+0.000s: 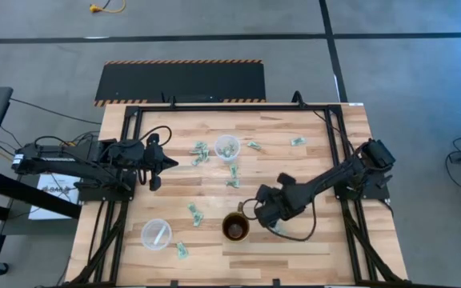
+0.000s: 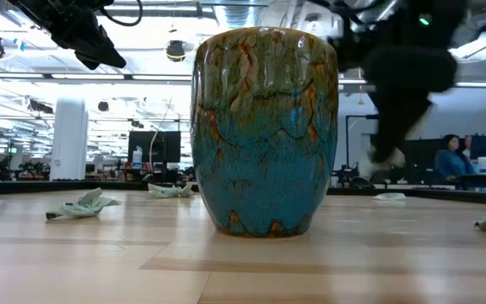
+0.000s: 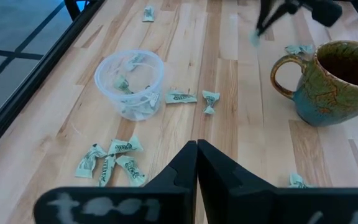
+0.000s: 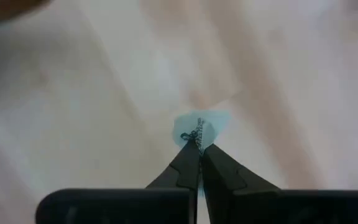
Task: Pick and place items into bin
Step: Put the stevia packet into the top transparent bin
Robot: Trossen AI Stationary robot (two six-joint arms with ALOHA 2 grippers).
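Wooden slats make up the table [image 1: 318, 152], the biggest thing we see, and from the high view we read places off it as a clock face. Both dark arms reach in over it. Our left arm sits at about nine o'clock, its left gripper [image 1: 163, 162] pinched fully shut on nothing. Our right arm comes in from three o'clock and bends down toward the middle, its right gripper [image 1: 256, 198] hanging just past the mug [image 1: 235, 227], at about one o'clock from it.

That brown and teal mug stands at roughly six o'clock on the table. Two clear plastic cups come next in size: one cup [image 1: 227, 146] near twelve o'clock with some wrappers already inside, and a second cup [image 1: 156, 234] at about seven o'clock.

Smallest are the wrappers, pale green and white, scattered across the boards: a cluster [image 1: 199, 151] beside the upper cup, a few [image 1: 233, 176] toward the centre, one [image 1: 298, 142] out at two o'clock, and more [image 1: 193, 211] near the lower cup.

In the right wrist view the jaws stand closed, tips together, with one crumpled wrapper [image 4: 199, 129] nipped right at the tips and sticking out ahead of them. We judge the pick done, so what matters is the carry: the upper cup lies at about eleven o'clock from the held piece, nearer than the lower cup
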